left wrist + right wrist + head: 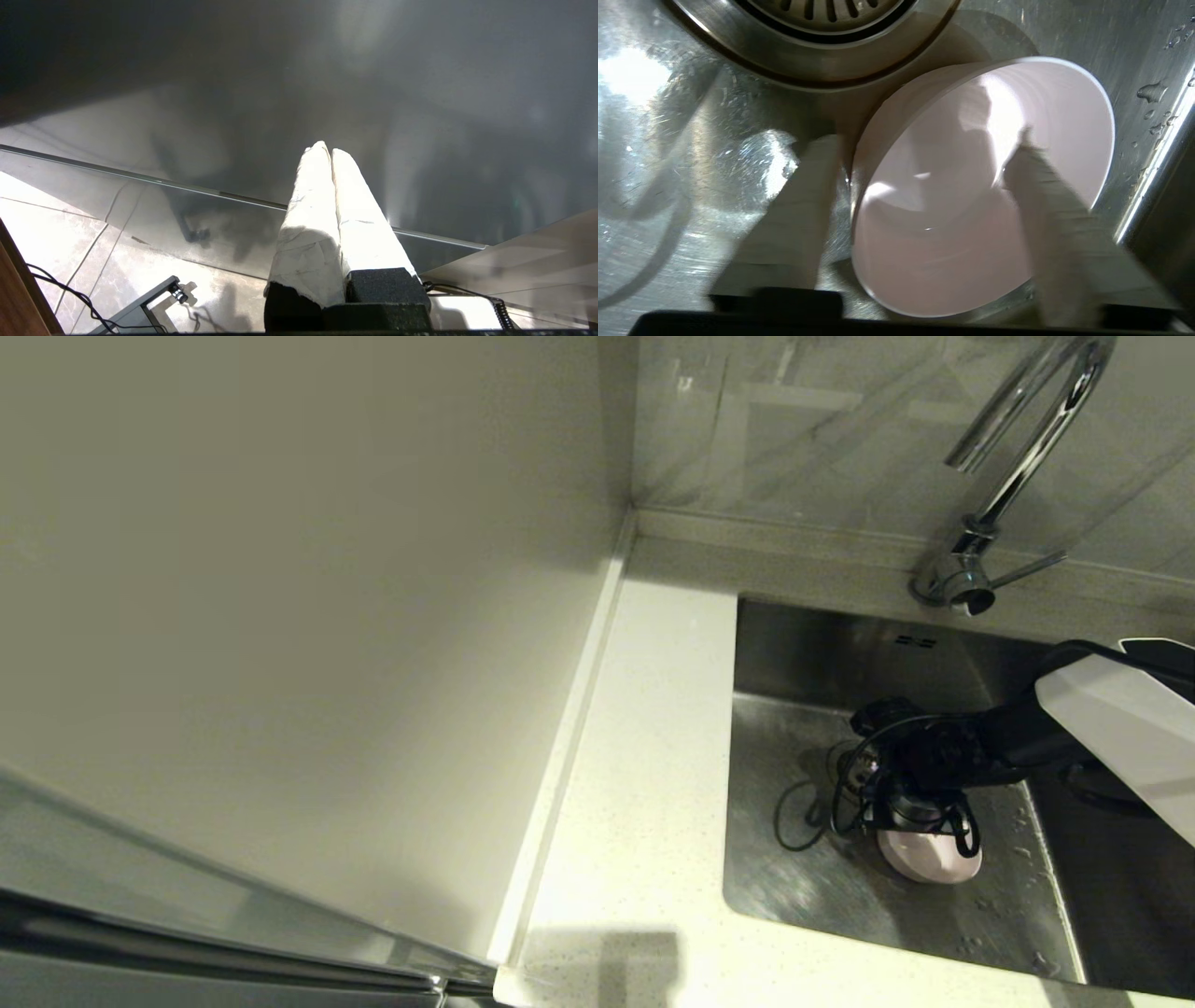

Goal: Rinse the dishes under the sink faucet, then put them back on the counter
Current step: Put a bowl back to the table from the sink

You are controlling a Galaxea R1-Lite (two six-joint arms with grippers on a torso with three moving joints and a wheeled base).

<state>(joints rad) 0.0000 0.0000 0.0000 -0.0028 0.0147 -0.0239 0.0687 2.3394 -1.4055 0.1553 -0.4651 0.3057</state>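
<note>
Big plain cream wall panel (280,616) fills most of what I see on my left, matte and pretty evenly lit. Behind that, the back wall is glossy marble-look tile (822,439) with pale grey veining and soft reflections in it. Down low there's a shiny dark cabinet front (327,93) with a thin metal strip (140,176) running across it. The floor is light marbled tiles (51,224) with grey grout lines, a black cable (70,294) trailing over them, and a bright patch of light.
</note>
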